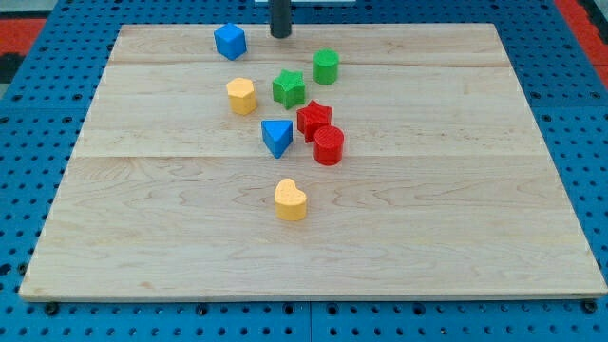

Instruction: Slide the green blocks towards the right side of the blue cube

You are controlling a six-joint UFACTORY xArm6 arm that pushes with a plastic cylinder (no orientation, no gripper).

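At the view's top, my tip (280, 34) stands right of the blue cube (230, 41), above both green blocks (289, 88).

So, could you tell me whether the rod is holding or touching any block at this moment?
Nothing is held. My tip stands free near the view's top, right of the blue cube, touching no block.

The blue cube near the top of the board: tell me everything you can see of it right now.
The blue cube is a small, solid-looking block of even matte blue, standing flat on the wooden board near its top edge, turned so one corner faces the camera. Nothing touches it. My tip stands just to its right in the view, with a gap between them. The yellow block lies below it, apart.
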